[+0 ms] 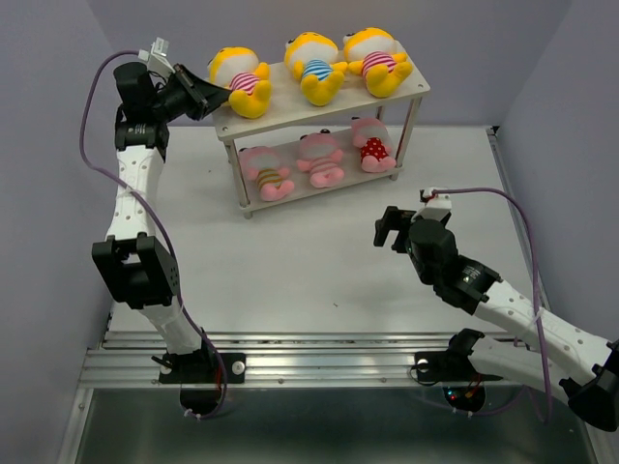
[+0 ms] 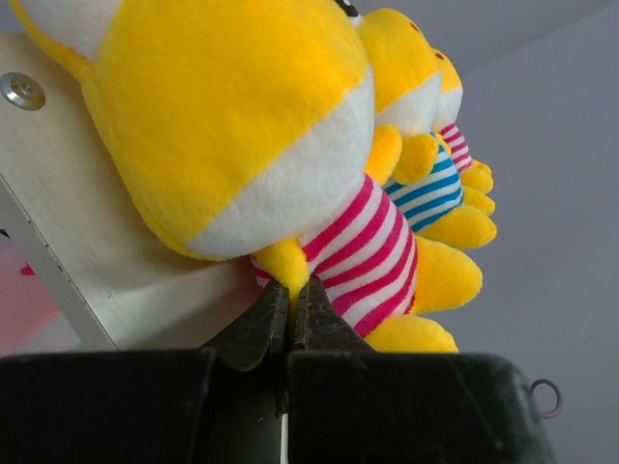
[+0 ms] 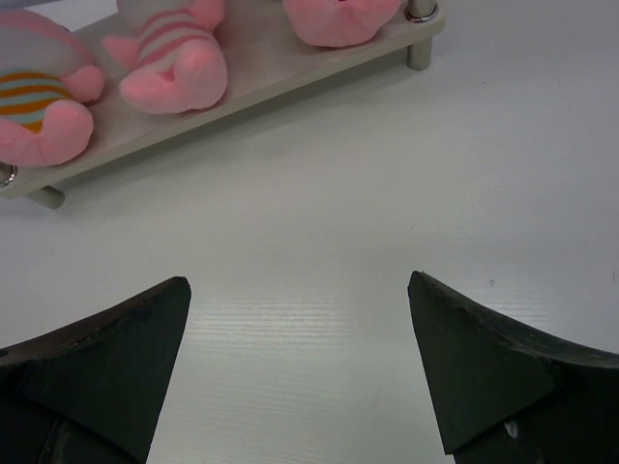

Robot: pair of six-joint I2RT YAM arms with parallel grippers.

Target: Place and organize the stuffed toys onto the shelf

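one yellow toy [image 1: 247,85] could slide off the shelf [image 1: 324,110] if the left claw [image 2: 290,292], pinched shut on its paw [image 2: 283,263], pulls back.

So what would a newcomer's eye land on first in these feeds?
The shelf at the back, fully stocked: three yellow toys on the top tier, three pink toys on the lower. Next, the left hand shut on the paw of the leftmost yellow toy, while the right hand hangs open over the table.

Left gripper [image 1: 221,95] seemingly closed, right gripper [image 3: 299,282] spread.
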